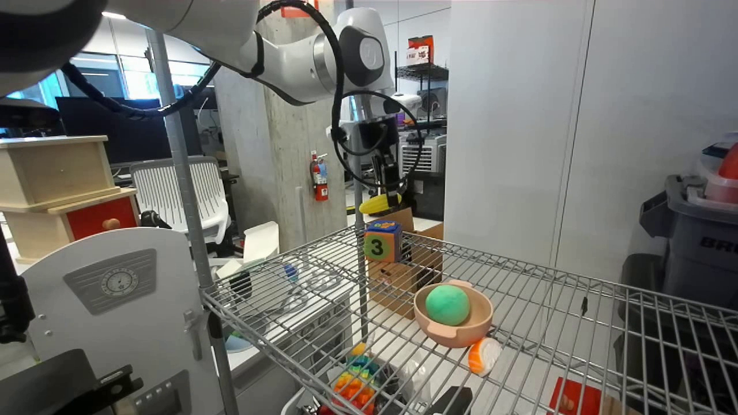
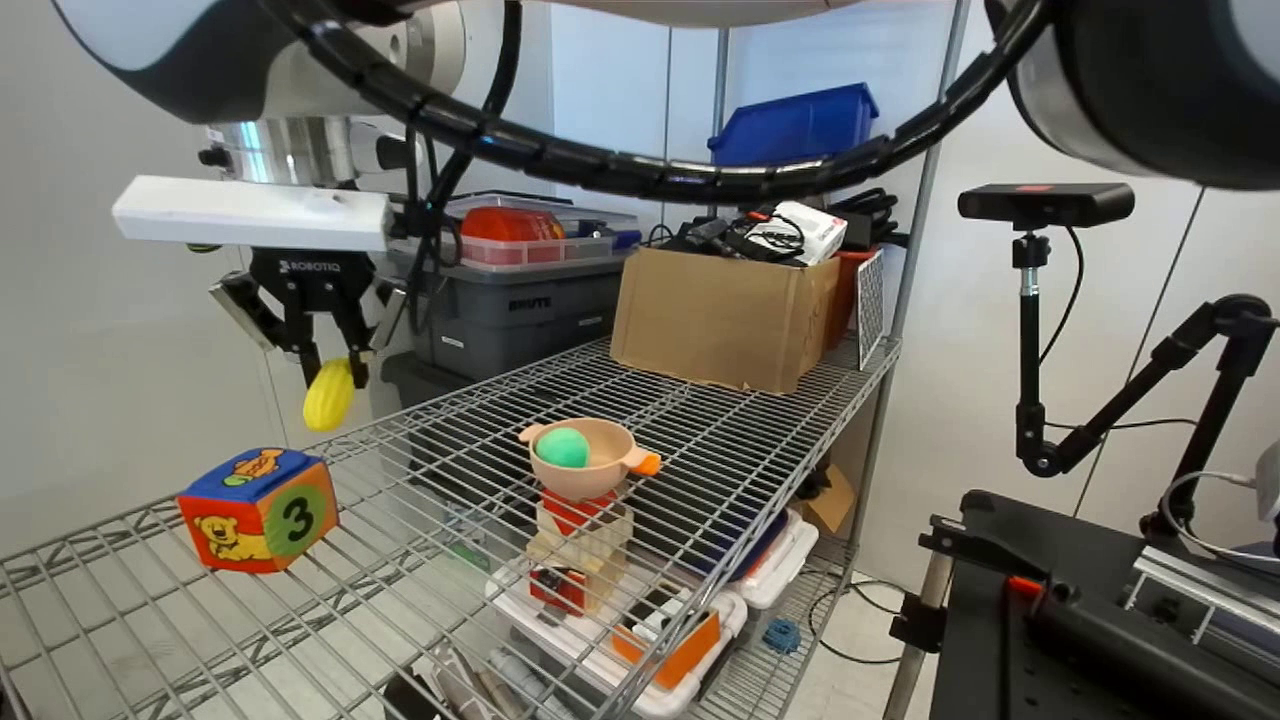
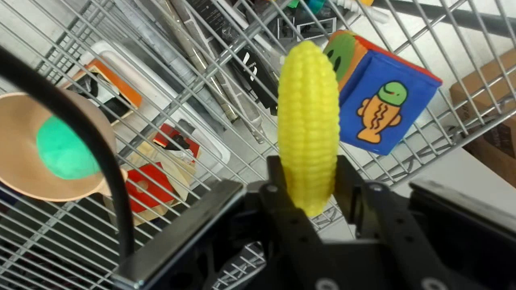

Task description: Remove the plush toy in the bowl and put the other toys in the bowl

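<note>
My gripper (image 2: 336, 372) is shut on the yellow corn-shaped toy (image 2: 329, 398) and holds it above the wire shelf; in the wrist view the corn (image 3: 308, 121) stands out between the two fingers (image 3: 309, 173). The tan-orange bowl (image 1: 461, 337) sits on the shelf, with the green ball (image 1: 447, 305) inside it. The bowl (image 2: 575, 482) and ball (image 2: 562, 448) also show in an exterior view, and the bowl (image 3: 18, 129) and ball (image 3: 66, 149) at the wrist view's left. The orange-and-white plush toy (image 1: 484, 355) lies on the shelf beside the bowl; it is out of the wrist view.
A blue, orange and red soft cube (image 2: 262, 510) stands on the shelf below and near the held corn. The wire shelf (image 1: 553, 276) has upright posts (image 1: 187, 173) at its corners. A cardboard box (image 2: 715, 320) and a grey bin (image 2: 530, 305) stand farther along.
</note>
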Motion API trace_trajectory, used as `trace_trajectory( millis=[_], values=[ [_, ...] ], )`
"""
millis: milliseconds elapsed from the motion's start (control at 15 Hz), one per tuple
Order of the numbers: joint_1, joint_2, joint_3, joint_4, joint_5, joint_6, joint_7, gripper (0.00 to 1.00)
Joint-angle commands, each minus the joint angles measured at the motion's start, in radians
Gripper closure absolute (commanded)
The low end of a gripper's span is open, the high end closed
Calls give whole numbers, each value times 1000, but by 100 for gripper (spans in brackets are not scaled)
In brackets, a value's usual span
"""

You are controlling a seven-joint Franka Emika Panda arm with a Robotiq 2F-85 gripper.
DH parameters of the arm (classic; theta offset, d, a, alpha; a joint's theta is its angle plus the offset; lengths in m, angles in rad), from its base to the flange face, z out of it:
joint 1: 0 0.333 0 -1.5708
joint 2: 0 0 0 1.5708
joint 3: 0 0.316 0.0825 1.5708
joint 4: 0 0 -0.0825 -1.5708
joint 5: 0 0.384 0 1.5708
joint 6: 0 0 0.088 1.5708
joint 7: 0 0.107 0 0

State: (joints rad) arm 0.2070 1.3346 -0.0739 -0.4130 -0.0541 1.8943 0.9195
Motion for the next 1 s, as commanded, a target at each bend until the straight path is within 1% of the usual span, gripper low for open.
trace_trajectory(
  millis=[0,67,133,200,267,467,600,933],
  values=[
    [6,-8,9,0,10,34,0,91],
    [8,-7,11,0,12,35,1,91],
    [9,-7,12,-1,13,34,4,41],
    [10,-6,11,-1,11,35,3,40],
    [11,-6,11,-2,11,35,3,34],
    [11,-5,10,-3,9,35,3,12],
    [11,-6,9,-4,8,32,2,1],
    [6,-13,19,-9,15,14,-22,0]
  ],
)
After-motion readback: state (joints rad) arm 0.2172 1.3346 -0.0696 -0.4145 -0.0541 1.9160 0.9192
